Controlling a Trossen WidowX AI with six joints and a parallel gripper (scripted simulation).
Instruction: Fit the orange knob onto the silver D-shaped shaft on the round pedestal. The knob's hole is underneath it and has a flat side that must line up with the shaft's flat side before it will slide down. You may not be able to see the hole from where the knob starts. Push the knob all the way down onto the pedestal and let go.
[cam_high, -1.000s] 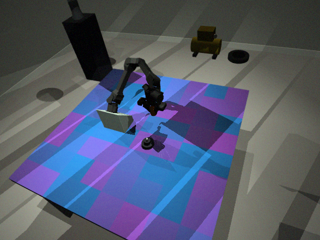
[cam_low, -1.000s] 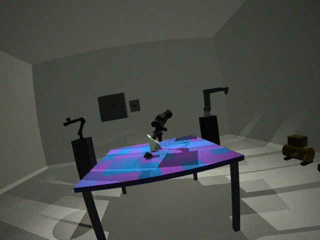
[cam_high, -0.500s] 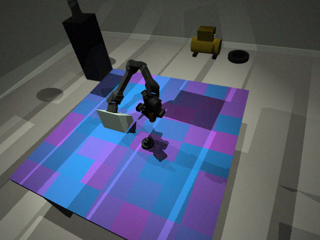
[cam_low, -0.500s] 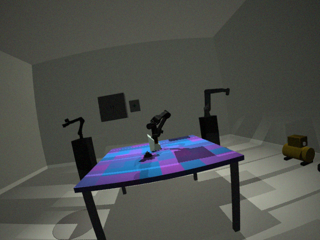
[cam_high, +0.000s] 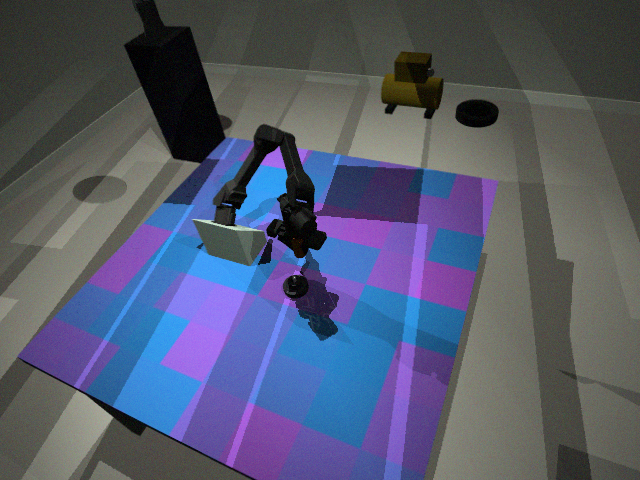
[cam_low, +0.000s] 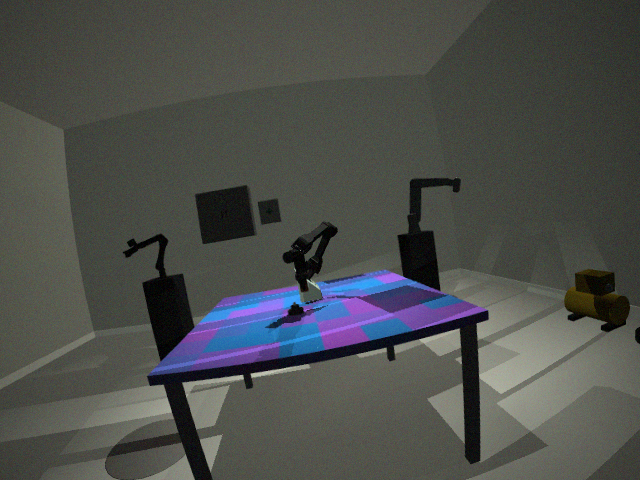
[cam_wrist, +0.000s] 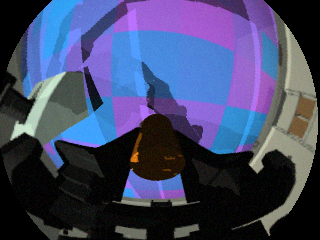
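My gripper (cam_high: 299, 244) (cam_wrist: 156, 132) is shut on the orange knob (cam_high: 298, 250) (cam_wrist: 157, 159) and holds it above the table, behind the pedestal as the top camera looks. The knob looks tapered and dark in the wrist view. Its underside hole is not visible. The dark round pedestal (cam_high: 295, 292) (cam_low: 295, 311) stands on the table with the small shaft (cam_high: 294, 279) upright at its middle. The shaft's flat side is too small to tell. Neither pedestal nor shaft shows in the wrist view. In the exterior view the gripper is dark and the knob cannot be made out.
A pale slanted panel (cam_high: 230, 244) (cam_low: 313, 292) (cam_wrist: 62, 105) stands by the arm's base, to the left of the gripper in the top view. The patchwork table (cam_high: 206, 346) (cam_low: 341, 333) carries dark shadows, including the arm's beside the pedestal. A yellow machine (cam_high: 412, 91) is off the table.
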